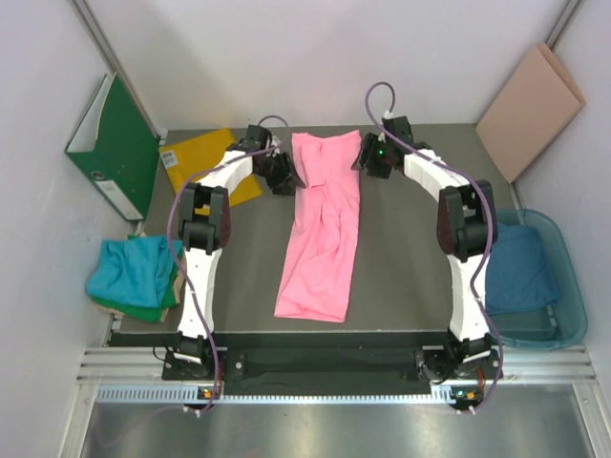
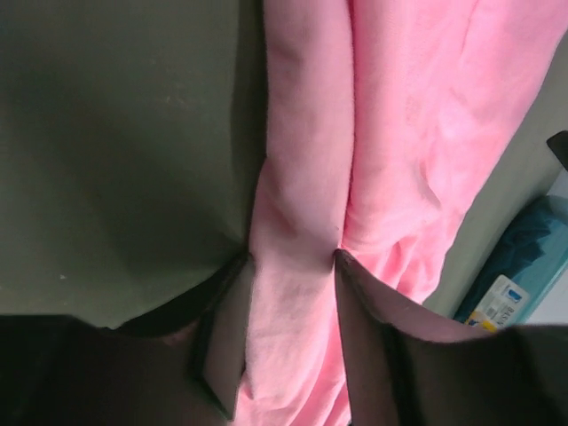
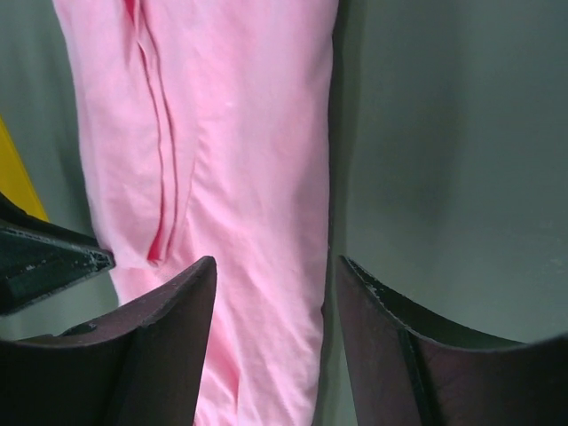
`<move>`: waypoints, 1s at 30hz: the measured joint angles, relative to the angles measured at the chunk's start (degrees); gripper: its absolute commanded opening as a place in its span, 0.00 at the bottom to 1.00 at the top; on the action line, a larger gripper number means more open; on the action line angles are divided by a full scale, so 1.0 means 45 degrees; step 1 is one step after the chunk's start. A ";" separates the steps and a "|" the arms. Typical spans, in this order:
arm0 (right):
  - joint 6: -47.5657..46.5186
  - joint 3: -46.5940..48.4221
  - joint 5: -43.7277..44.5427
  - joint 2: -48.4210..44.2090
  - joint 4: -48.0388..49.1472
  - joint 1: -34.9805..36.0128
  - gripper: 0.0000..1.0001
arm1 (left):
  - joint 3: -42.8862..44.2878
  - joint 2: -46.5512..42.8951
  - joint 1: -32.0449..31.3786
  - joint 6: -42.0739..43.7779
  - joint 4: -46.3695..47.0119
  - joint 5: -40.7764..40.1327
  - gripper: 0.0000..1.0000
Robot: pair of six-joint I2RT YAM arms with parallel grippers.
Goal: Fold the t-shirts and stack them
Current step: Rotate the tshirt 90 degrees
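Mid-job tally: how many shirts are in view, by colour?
Pink shirt: 1
Teal shirt: 1
Green shirt: 1
Dark blue shirt: 1
Total: 4

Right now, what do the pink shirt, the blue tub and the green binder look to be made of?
Pink t-shirt: soft matte cloth, possibly cotton; it creases and folds. Blue tub: translucent plastic, fairly glossy; you can see through its wall. Green binder: stiff card, perhaps laminated; flat, rigid faces.
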 measured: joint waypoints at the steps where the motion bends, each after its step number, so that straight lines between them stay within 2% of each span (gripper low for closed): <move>1: 0.0000 -0.0015 -0.0015 0.0058 -0.0068 0.0019 0.55 | 0.0005 0.0078 0.0000 0.0024 0.0034 -0.0029 0.34; 2: 0.0000 -0.0019 -0.0044 0.0146 -0.0146 0.0044 0.55 | 0.0010 0.0175 0.0000 0.0019 0.0058 0.0019 0.25; 6: 0.0000 -0.0019 -0.0185 0.0738 -0.0209 0.0107 0.47 | 0.0044 0.0408 0.0005 -0.0019 0.0117 0.0165 0.10; 8: 0.0058 -0.0019 -0.0418 0.1122 -0.0306 0.0126 0.29 | 0.0063 0.0476 0.0005 0.0010 0.0131 0.0199 0.00; 9: -0.0024 0.0049 -0.0583 0.1166 -0.0243 0.0107 0.14 | 0.0097 0.0520 0.0005 -0.0019 0.0131 0.0257 0.00; 12: -0.0044 0.0325 -0.0792 0.1472 -0.0529 0.0155 0.00 | 0.0219 0.0593 0.0005 -0.0029 0.0107 0.0330 0.00; 24: -0.0238 0.0520 -0.0568 0.1588 -0.0816 0.0092 0.00 | 0.0238 0.0602 0.0189 -0.0034 0.0049 0.0248 0.00; 30: -0.0568 0.1107 0.0121 0.1598 -0.1953 -0.0107 0.00 | 0.0238 0.0597 0.0389 -0.0092 0.0049 0.0117 0.00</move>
